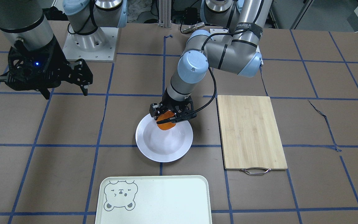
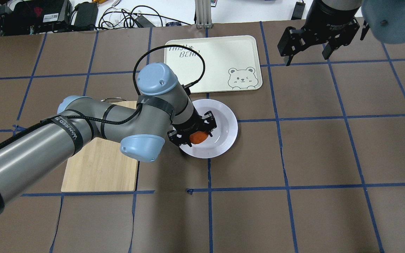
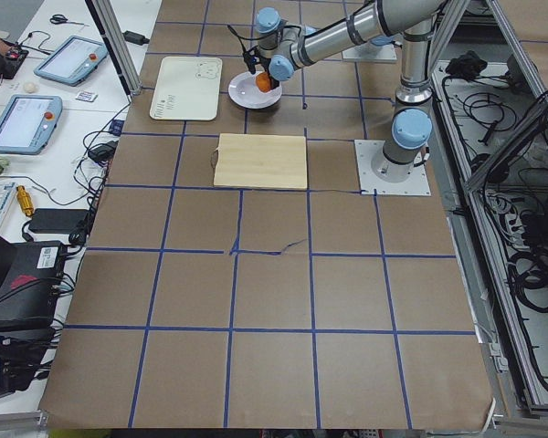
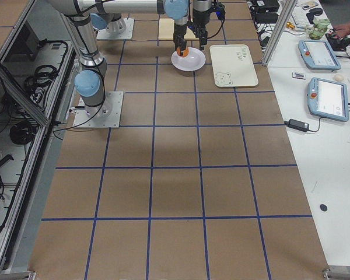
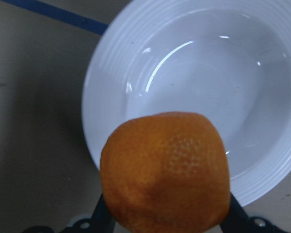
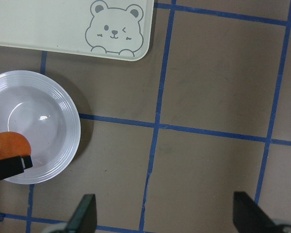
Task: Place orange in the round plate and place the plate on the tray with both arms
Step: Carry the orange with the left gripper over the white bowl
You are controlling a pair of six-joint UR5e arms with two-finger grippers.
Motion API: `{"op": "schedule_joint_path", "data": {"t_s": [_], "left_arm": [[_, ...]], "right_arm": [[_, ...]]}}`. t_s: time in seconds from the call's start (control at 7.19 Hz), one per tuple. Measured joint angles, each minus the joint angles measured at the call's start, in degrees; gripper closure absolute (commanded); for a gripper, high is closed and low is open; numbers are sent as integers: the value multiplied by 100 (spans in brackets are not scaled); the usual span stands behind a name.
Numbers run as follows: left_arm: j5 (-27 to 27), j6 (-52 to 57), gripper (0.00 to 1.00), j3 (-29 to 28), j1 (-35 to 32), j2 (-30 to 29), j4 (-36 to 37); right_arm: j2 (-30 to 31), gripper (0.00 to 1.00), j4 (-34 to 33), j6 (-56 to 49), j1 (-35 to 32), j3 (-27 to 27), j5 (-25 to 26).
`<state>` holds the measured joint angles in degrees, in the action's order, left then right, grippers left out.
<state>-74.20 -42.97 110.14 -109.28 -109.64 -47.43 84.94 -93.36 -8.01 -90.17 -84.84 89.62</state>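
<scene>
My left gripper is shut on the orange, a small bright orange fruit. It holds the fruit over the robot-side part of the round white plate. The left wrist view has the orange filling the lower middle, with the plate below it. From overhead, the orange sits between the black fingers above the plate. The cream tray with its bear face lies just beyond the plate. My right gripper hangs open and empty, far to the right.
A wooden cutting board with a metal handle lies under my left arm, beside the plate. Brown table paper with blue tape lines surrounds everything. Cables and electronics line the far table edge.
</scene>
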Motion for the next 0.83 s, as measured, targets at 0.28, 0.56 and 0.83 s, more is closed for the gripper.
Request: {"op": "schedule_joint_path", "data": {"t_s": [0.28, 0.56, 0.83], "left_arm": [[36, 72, 40, -105, -44, -220, 118], [-155, 288, 0, -609, -23, -121, -555], [-488, 761, 0, -1239, 16, 92, -1736]], "right_arm": [[-149, 0, -65, 50, -24, 24, -193], [-249, 0, -89, 68, -1, 56, -284], [-256, 0, -111, 84, 35, 118, -234]]}}
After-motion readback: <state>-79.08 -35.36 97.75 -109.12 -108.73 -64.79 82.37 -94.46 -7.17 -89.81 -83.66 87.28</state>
